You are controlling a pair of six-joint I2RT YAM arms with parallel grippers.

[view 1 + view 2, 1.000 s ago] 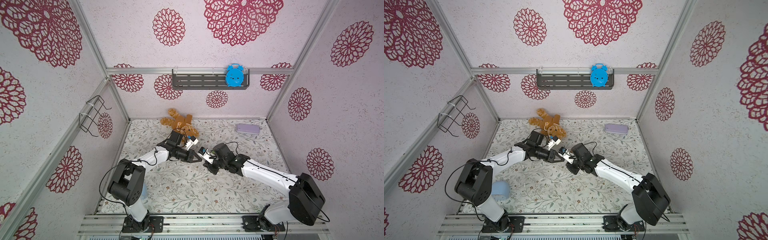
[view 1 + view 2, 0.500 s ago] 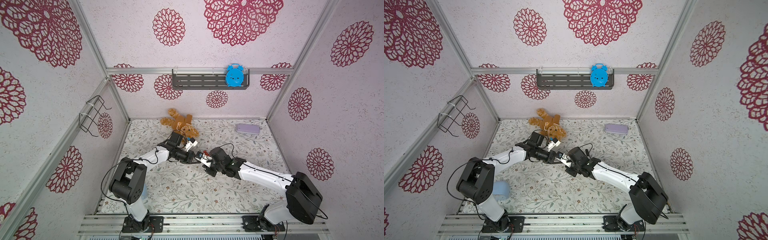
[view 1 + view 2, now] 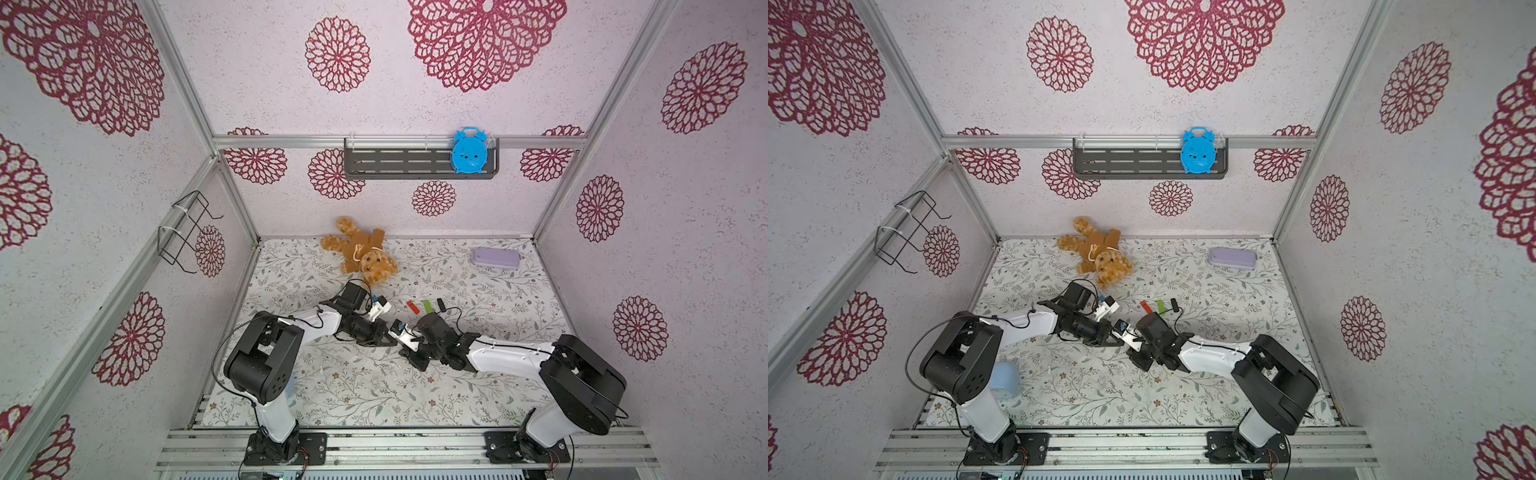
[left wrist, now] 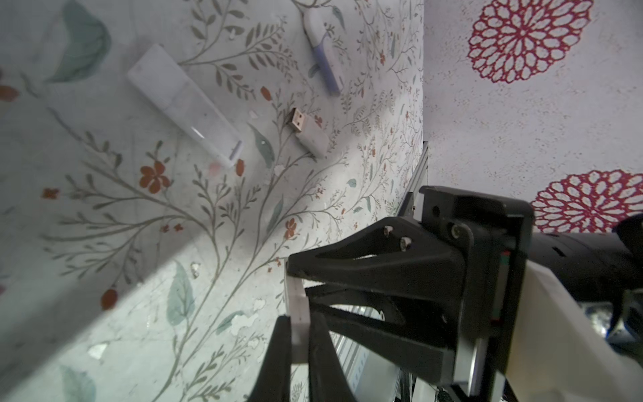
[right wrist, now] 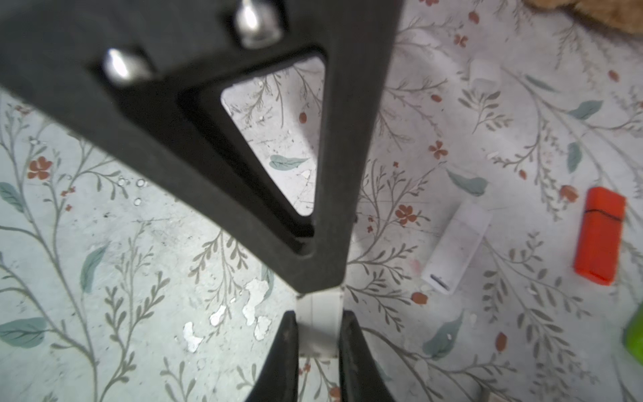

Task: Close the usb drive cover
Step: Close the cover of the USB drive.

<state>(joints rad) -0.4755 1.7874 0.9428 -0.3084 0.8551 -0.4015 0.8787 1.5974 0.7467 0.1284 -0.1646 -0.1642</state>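
A small white usb drive point(image 4: 300, 323) is held above the floral mat between both grippers, which meet tip to tip in both top views. My left gripper point(image 4: 299, 318) point(image 3: 386, 337) is shut on one end of it. My right gripper point(image 5: 318, 316) point(image 3: 1133, 341) is shut on the other end point(image 5: 318, 330). The two white parts sit in line, close against each other. I cannot tell which end is the cover. The joint is mostly hidden by the black fingers.
Loose drives lie on the mat: white point(image 4: 184, 108), white with a bare plug point(image 4: 309, 134), lilac point(image 4: 323, 59), red point(image 3: 412, 306), green point(image 3: 427, 306), black point(image 3: 441, 304). Teddy bear point(image 3: 361, 251) and purple case point(image 3: 496, 257) lie at the back. A blue cup point(image 3: 1003, 380) stands front left.
Both grippers, still joined on the white drive, have shifted toward the front and down. The red, green and black drives behind them have come into view.
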